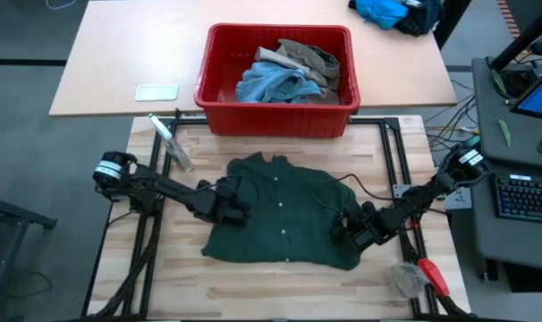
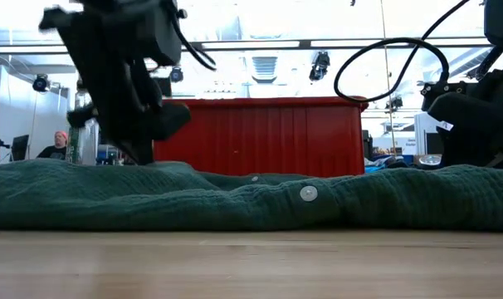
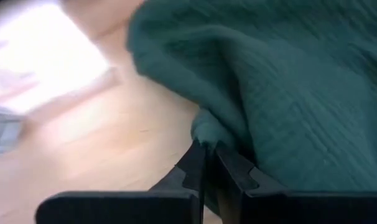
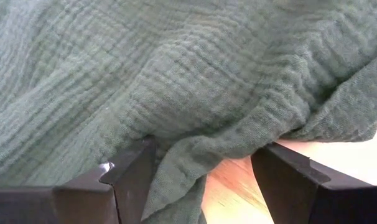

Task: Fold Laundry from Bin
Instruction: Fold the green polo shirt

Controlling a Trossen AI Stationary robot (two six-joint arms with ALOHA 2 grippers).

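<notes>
While the dark green shirt (image 1: 284, 210) lies spread flat on the wooden surface (image 1: 253, 291), buttons up, collar toward the red bin (image 1: 280, 82), both arms are down at its side edges.

Left hand (image 1: 238, 207): fingers pinched fully together on a small fold of the shirt's left edge; the left wrist view shows cloth nipped right at the fingertips, a shallow bite.

Right hand (image 4: 198, 171): fingers spread wide, straddling a rolled hem at the shirt's right edge. Cloth sits between them, but they are not closed on it. Nothing held in this hand yet.

Bin, just beyond the shirt on the far surface: a light blue denim piece (image 1: 271, 85) and a khaki piece (image 1: 311, 58) heaped inside, not yet taken out.

Outward: a clear bottle (image 1: 170, 141) lies near the left arm; a red-handled tool (image 1: 430, 275) rests at the near right corner; a bright blue cloth heap (image 1: 383, 11) sits far back.

Risks, as judged:
- Left pinch looks thin; a lift could let the edge slip free.
- One side gripped, the other loose: any pull now would drag the shirt askew and wrinkle it.
- Right fingers may close on only the top layer of the roll, or catch nothing.
</notes>
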